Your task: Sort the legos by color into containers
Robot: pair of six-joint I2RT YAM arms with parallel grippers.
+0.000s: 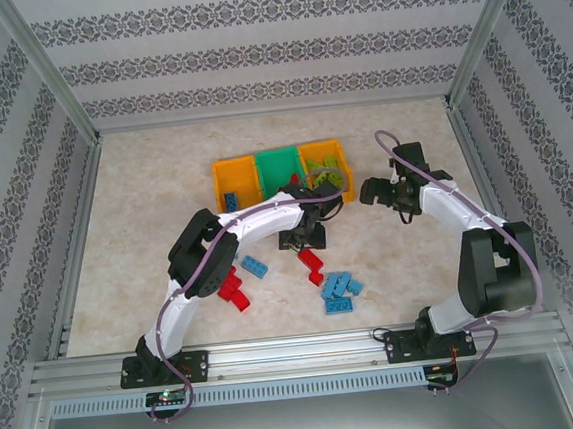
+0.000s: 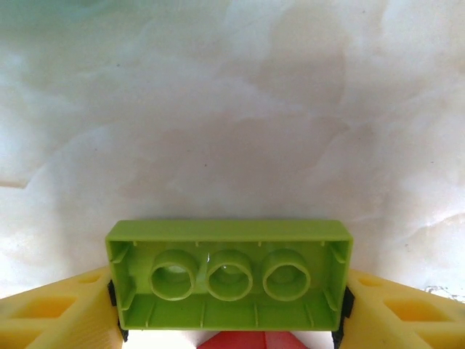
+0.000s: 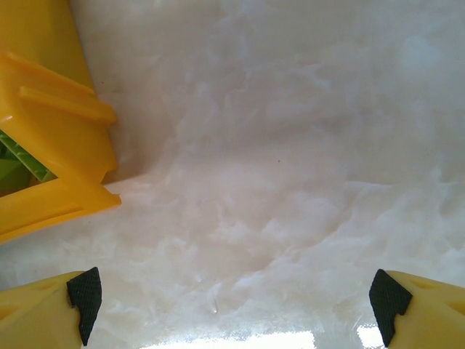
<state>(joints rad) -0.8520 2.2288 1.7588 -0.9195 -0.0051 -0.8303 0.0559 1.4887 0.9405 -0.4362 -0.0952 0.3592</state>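
Observation:
In the left wrist view a light green lego lies across the jaws with its hollow underside toward the camera. My left gripper is shut on its two short ends, just above the table, and a red lego peeks out below it. From above, the left gripper sits just in front of the containers: an orange bin, a green bin and a second orange bin. My right gripper stands open and empty to the right of the bins.
Loose on the table are red legos, a blue lego, a red one and a blue cluster. The right orange bin holds green legos. Metal frame rails border the table.

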